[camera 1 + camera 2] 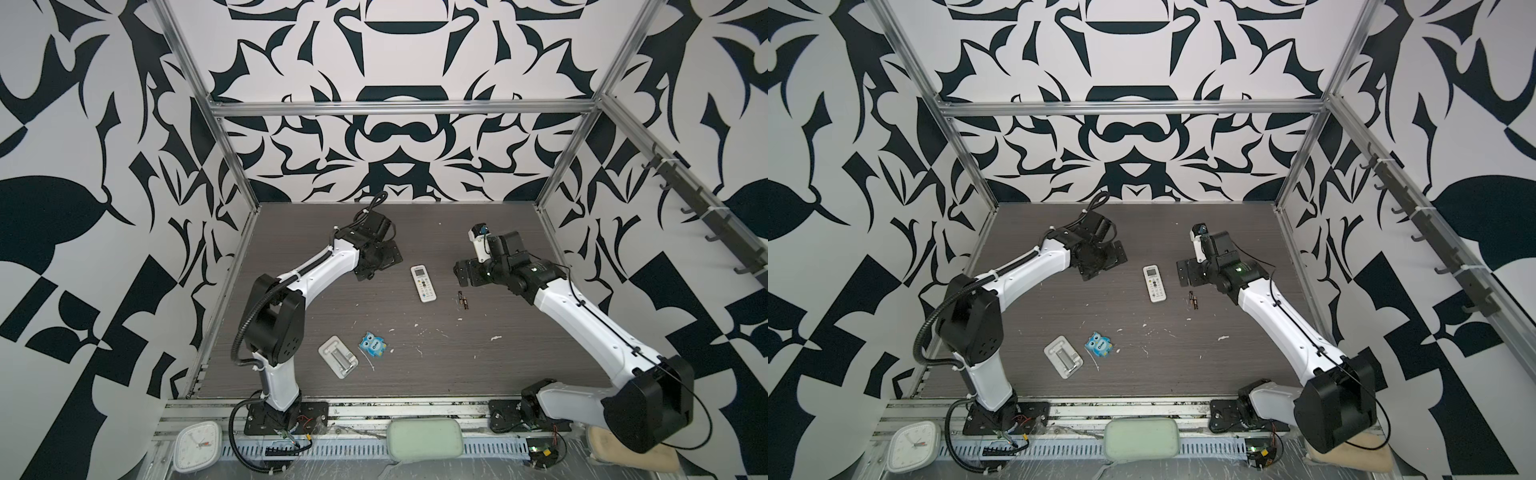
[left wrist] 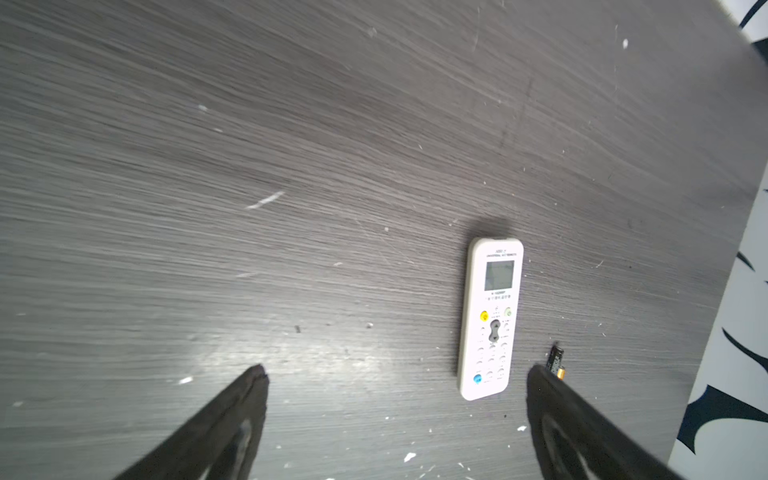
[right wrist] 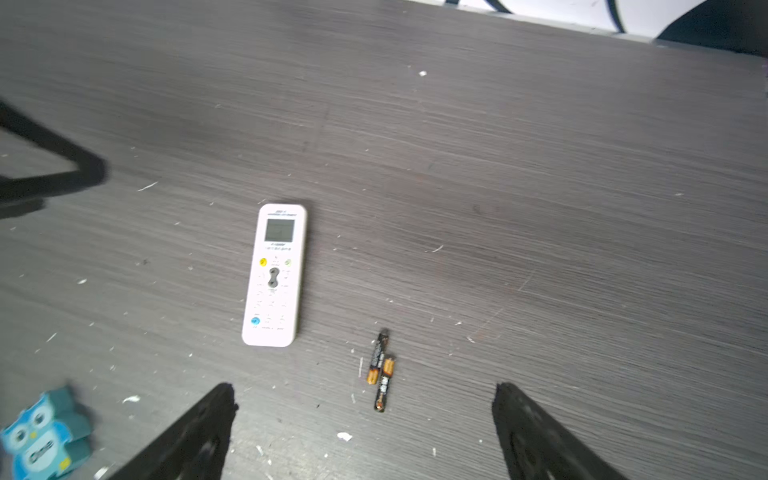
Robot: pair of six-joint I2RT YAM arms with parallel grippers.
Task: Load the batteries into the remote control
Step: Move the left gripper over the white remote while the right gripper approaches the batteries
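Dark table (image 1: 457, 365); remote control (image 1: 423, 283) face-up, batteries (image 1: 463, 300) beside; left claw (image 2: 397, 370), right claw (image 3: 365, 388) apart

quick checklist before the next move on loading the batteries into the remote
1. The left gripper open and empty: ok.
2. The right gripper open and empty: ok.
3. The batteries loose on the table, side by side near the remote control: ok.
4. Battery bay facing up: not ok, the buttons face up.
5. Bay cover off: cannot tell, the back is hidden.
6. The blue owl away from the remote control: ok.
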